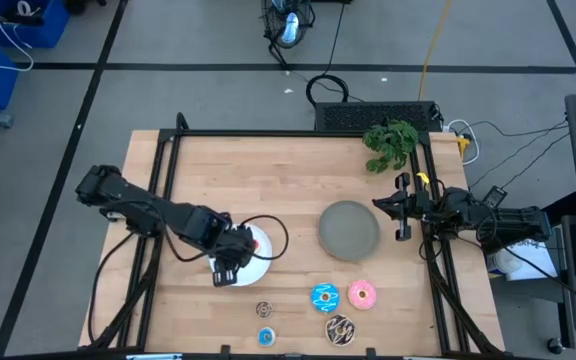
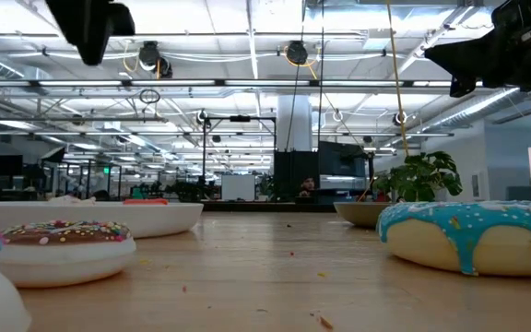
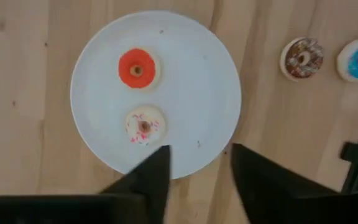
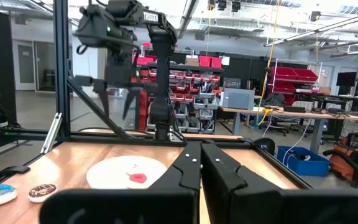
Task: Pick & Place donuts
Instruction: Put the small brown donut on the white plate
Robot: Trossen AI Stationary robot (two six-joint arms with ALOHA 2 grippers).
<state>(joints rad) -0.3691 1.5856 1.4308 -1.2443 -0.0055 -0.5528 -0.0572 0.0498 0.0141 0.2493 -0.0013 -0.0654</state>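
Left gripper: hovers over the white plate, fingers parted with nothing between them, seen in the left wrist view
On the plate: red donut and white donut lie side by side, apart from each other, both well inside the rim
Nearest loose donuts: brown donut and small blue donut sit on the table near its front edge, just beyond the plate
Larger donuts: sprinkled blue donut, pink donut and chocolate donut cluster below the gray plate, which holds nothing
Step in hand: judged as going for the next donut, likely the brown one, it being closest to the open gripper
Doing it well: centre the fingers on either side of the ring, come straight down, close across its outer edge; keep the wrist clear of the plate rim so the two placed donuts are not nudged
Placing: set it in the bare part of the plate, away from red and white
Right gripper: waits at the table's right edge beside the gray plate, fingers closed together and holding nothing
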